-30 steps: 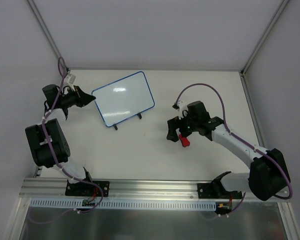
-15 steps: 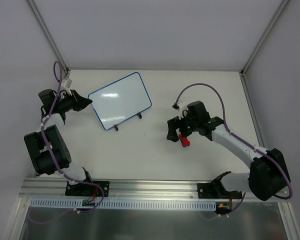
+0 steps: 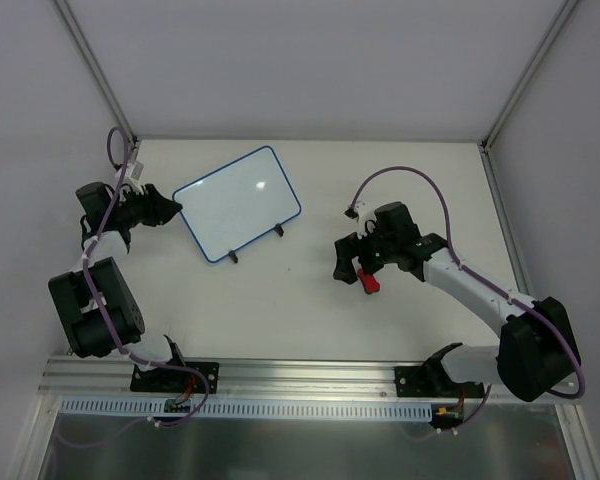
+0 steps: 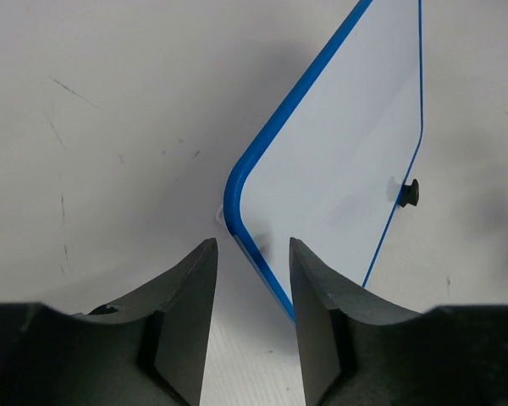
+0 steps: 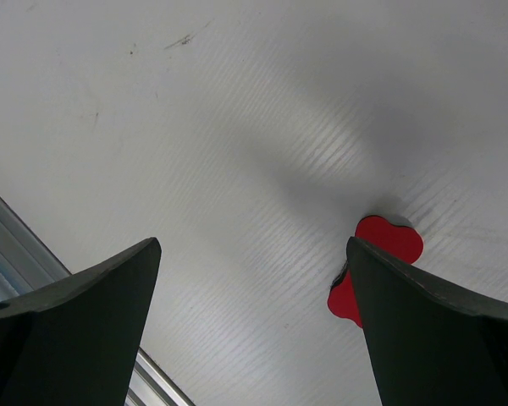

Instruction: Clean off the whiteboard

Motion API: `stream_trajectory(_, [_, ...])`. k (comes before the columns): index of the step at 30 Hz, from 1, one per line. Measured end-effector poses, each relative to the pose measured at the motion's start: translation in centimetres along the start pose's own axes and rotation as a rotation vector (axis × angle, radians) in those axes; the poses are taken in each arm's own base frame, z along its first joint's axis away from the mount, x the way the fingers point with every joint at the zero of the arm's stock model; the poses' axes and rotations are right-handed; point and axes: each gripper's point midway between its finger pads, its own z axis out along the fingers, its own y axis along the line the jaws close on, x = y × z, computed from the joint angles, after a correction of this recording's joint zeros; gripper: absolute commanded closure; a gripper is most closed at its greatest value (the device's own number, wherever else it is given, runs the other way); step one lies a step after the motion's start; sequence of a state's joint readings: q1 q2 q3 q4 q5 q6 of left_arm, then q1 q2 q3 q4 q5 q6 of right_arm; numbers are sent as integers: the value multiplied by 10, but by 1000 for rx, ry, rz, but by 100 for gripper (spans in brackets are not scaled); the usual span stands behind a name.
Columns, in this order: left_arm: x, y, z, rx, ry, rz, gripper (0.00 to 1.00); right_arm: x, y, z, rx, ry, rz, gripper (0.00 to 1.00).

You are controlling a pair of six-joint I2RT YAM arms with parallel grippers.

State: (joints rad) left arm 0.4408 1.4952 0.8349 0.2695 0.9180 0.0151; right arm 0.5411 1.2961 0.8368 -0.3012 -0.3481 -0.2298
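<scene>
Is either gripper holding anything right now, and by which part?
Nothing is held. The left gripper stands open around a corner of the whiteboard, not clamping it. The right gripper is open, the red eraser lying beside one finger.

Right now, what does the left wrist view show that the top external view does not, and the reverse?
Only the left wrist view shows, up close, a rounded blue-rimmed corner of the whiteboard lying in the gap between the parted fingers of the left gripper; whether the rim touches a finger cannot be told.

Only the top external view shows the right gripper with its jaws wide apart, the red eraser on the table beside it, the whole board, and both black clip feet.

Both show the whiteboard with no writing, the left gripper at its corner, and one clip foot.
</scene>
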Motion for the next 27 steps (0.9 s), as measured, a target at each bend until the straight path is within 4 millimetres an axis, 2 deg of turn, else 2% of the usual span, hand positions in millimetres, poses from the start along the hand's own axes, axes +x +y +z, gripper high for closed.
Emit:
stream_trajectory(4, [-3, 2, -3, -22, -5, 8, 55, -2, 0, -2, 1, -9, -3, 3])
stream_trajectory(6, [-5, 2, -5, -34, -8, 10, 49, -4, 1, -3, 2, -18, -6, 3])
stream_trajectory(9, [-9, 2, -8, -49, -17, 19, 34, -8, 2, -8, 7, -39, -12, 3])
stream_trajectory(13, [-19, 0, -15, -98, -34, 19, 25, -16, -2, -18, 53, -85, -11, 2])
stream_trajectory(14, [-22, -2, -19, -115, -41, 16, 16, -20, -5, -23, 79, -106, -7, 2])
stream_trajectory(16, [-30, -3, -28, -175, -59, 7, 5, -28, -14, -36, 159, -157, 1, 2])
stream_trajectory(17, [-36, -5, -35, -206, -75, 5, 1, -34, -19, -45, 206, -189, 5, 2])
stream_trajectory(21, [-66, -24, -63, -295, -128, 17, 1, -64, -44, -98, 434, -316, 21, 1])
stream_trajectory(24, [-97, -42, -83, -328, -166, 48, 1, -101, -61, -157, 616, -458, 14, 1])
stream_trajectory(27, [-117, -67, -103, -349, -190, 65, 1, -132, -68, -222, 775, -589, -10, 1])
